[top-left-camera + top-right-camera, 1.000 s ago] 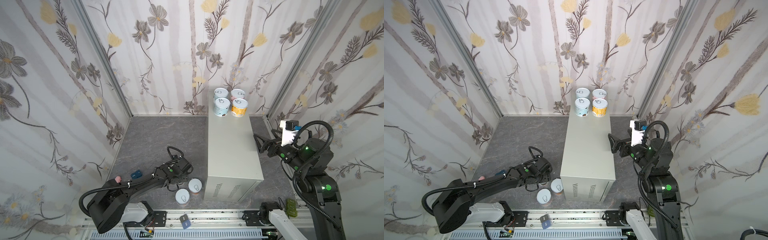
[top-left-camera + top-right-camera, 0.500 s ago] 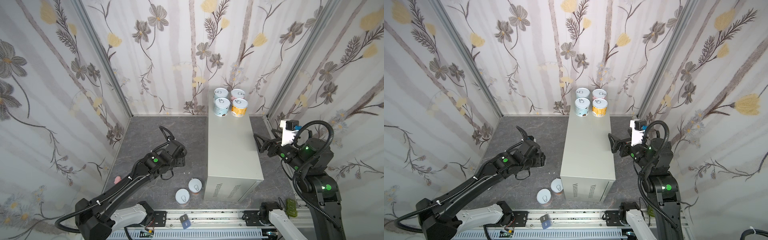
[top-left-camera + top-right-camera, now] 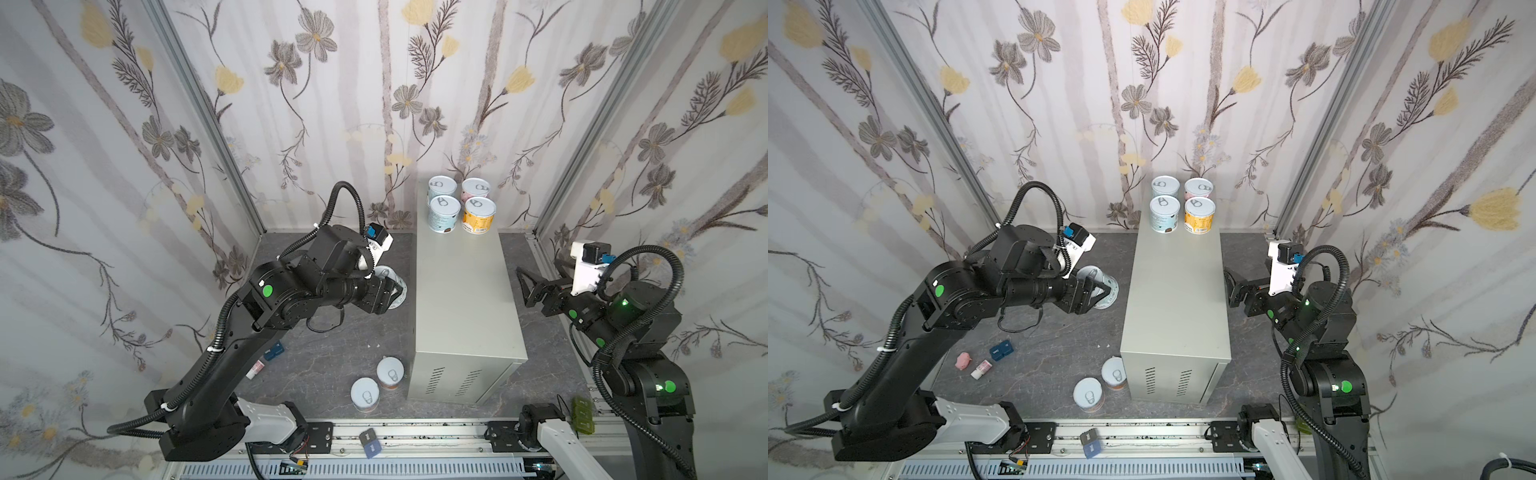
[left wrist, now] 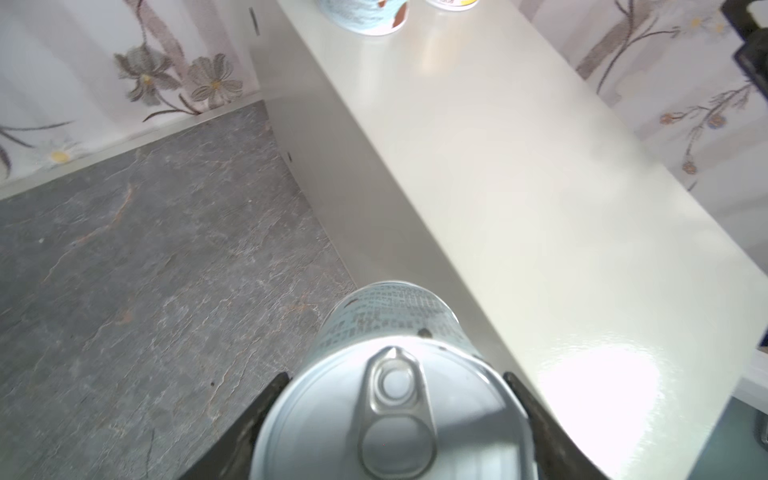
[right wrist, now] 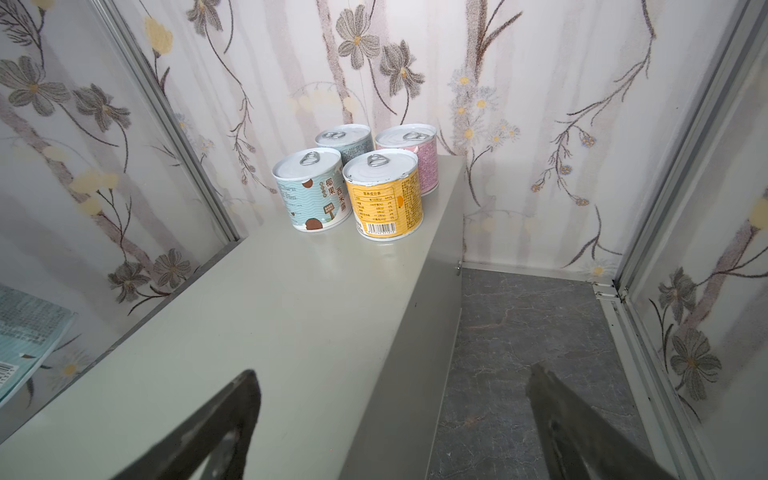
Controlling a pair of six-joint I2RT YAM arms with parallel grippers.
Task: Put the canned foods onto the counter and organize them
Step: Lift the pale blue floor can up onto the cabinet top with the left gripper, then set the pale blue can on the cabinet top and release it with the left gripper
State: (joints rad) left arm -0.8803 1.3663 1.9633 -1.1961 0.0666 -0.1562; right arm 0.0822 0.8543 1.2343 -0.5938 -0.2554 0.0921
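Left wrist view, bottom centre: left claw (image 4: 395,376) clamps pale-blue cylindrical can (image 4: 390,316); judged rigid, slick; hold sidewalls. Right claw (image 5: 392,372) spread wide.

Robot test cell, enclosed by floral-papered panels (image 3: 374,83), framed in aluminium profile (image 3: 210,124), marbled grey floor (image 3: 332,353), arms (image 3: 224,357) mounted on rail (image 3: 415,436).

Both top views were taken from high above, looking down, with the tall light-grey metal counter (image 3: 461,291) near centre. Both wrist views were set close beside its shared flat top, from opposite sides.
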